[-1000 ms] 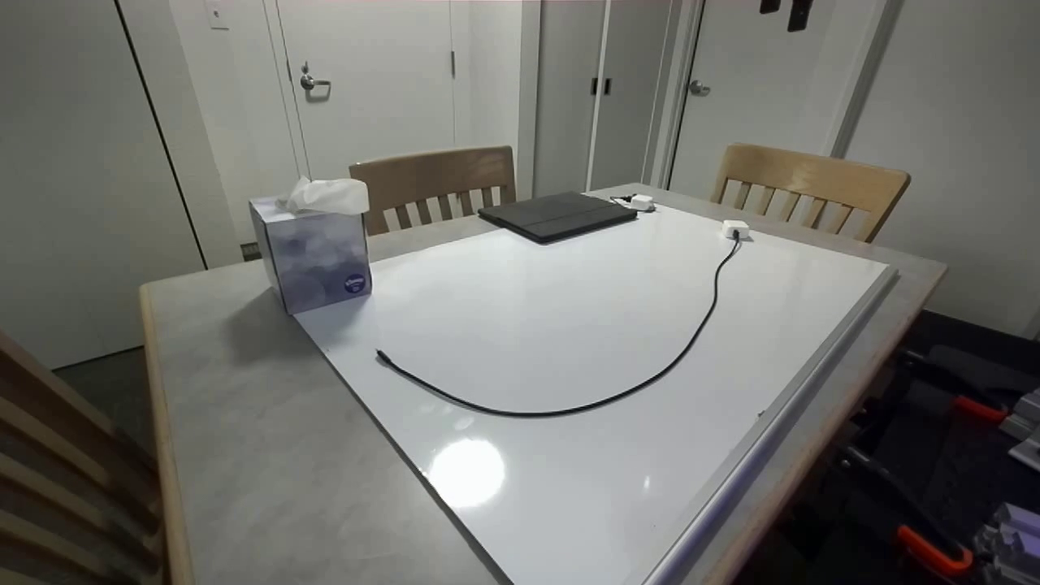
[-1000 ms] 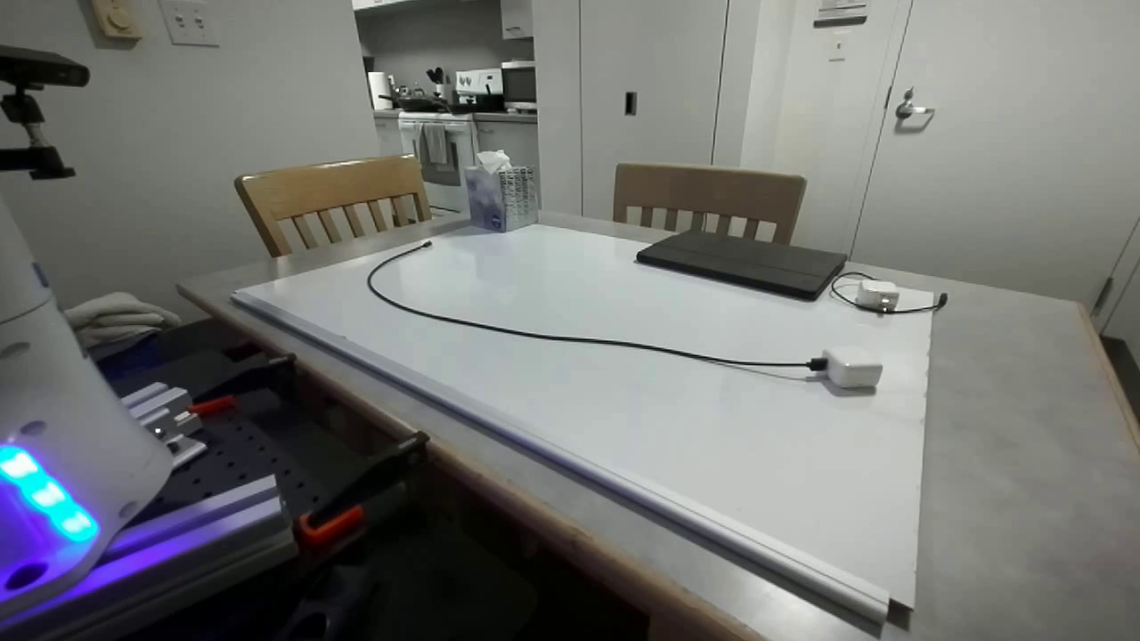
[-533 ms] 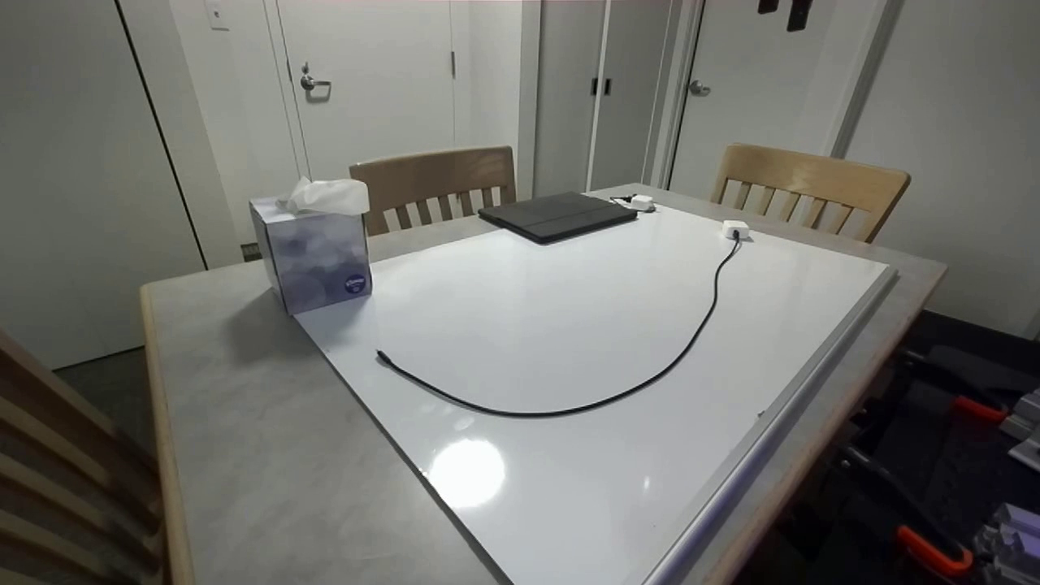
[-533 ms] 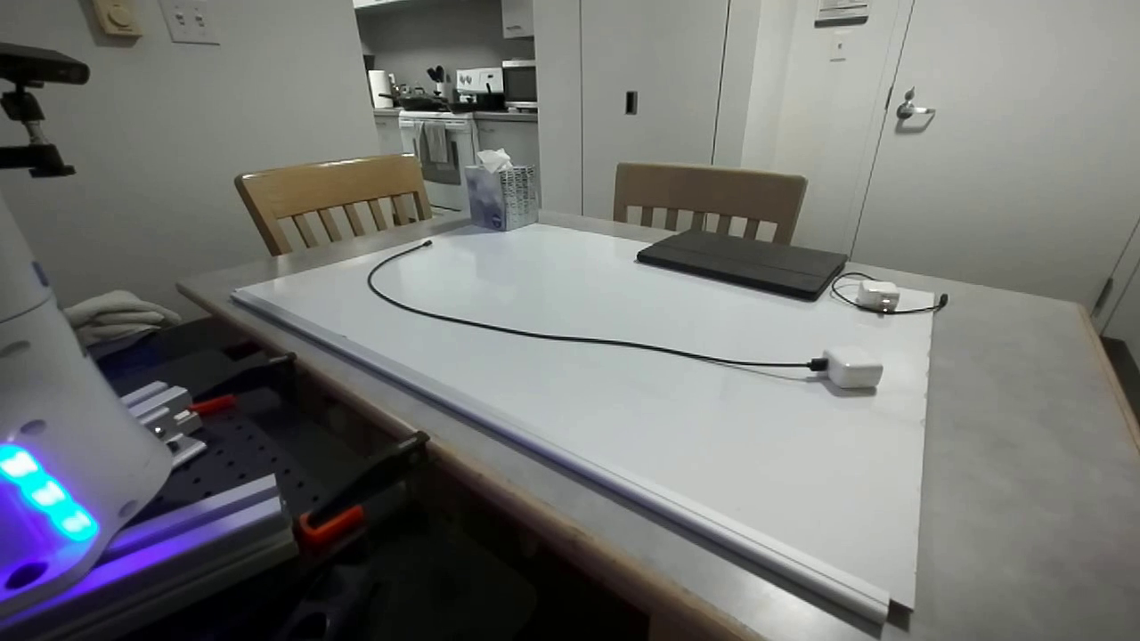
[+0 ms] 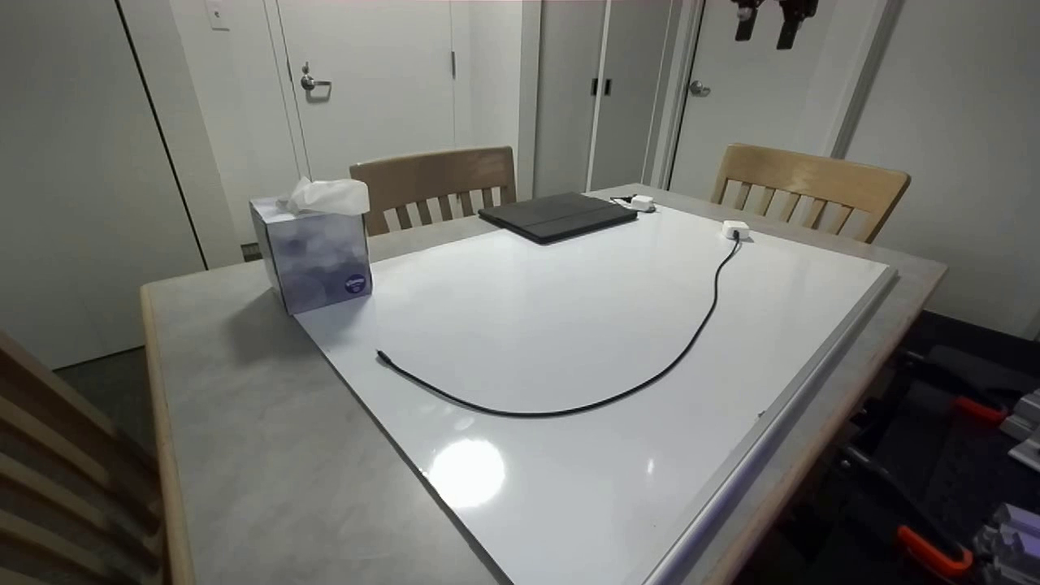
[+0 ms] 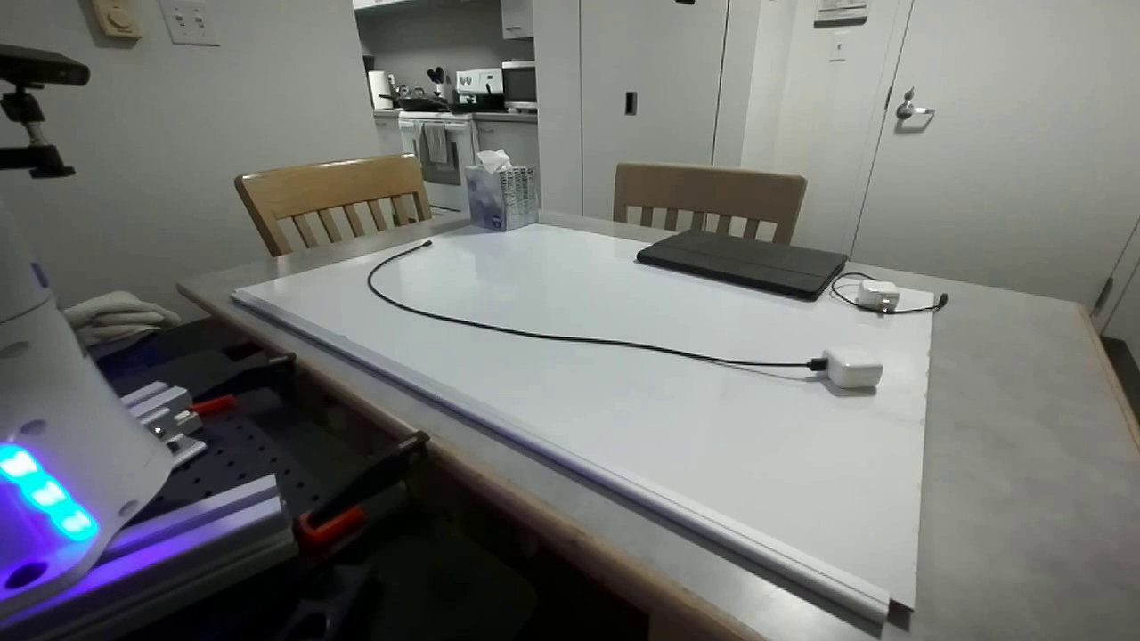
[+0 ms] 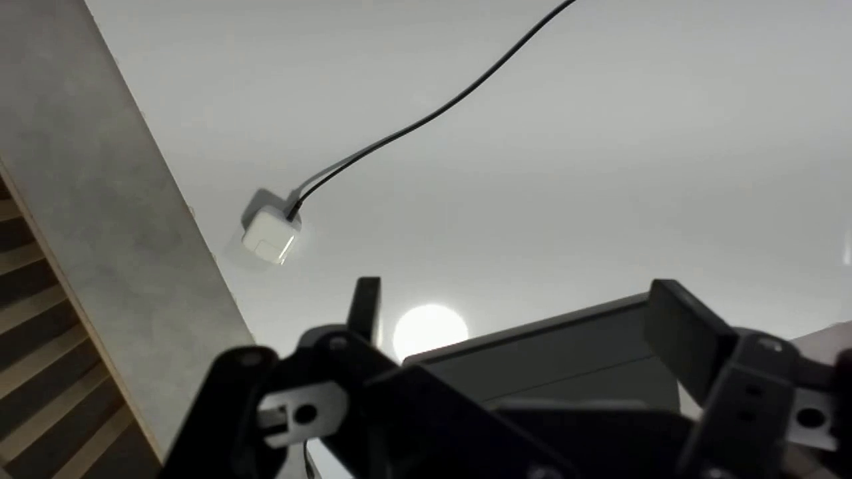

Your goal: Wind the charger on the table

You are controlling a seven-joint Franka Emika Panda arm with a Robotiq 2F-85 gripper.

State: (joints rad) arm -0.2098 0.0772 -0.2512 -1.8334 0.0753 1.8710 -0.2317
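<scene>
Charger: lies unwound on the table; in an exterior view its long bow sags towards six o'clock, free tip at nine, plug at two.
Gripper: jaws wide apart, nothing between them, up over the table; just how high is hard to judge.
Winding: not begun, and this looks like the approach to the plug end.
Way to the plug: in the wrist view it sits between nine and ten o'clock of the gap, so shift that way before lowering.
Fingertips: at nine and three; the cable leaves the plug towards two, so a turn to eleven and five should set them square across it.
Cable by the plug: its separate shadow suggests it stands slightly off the table there, the easiest place to pinch; go low and gently.
Plug on glossy top: likely to skid if nudged.
Black case: around six o'clock in the wrist view; keep the loops clear of it.
Second plug: easily mistaken for the target; leave it alone.
</scene>
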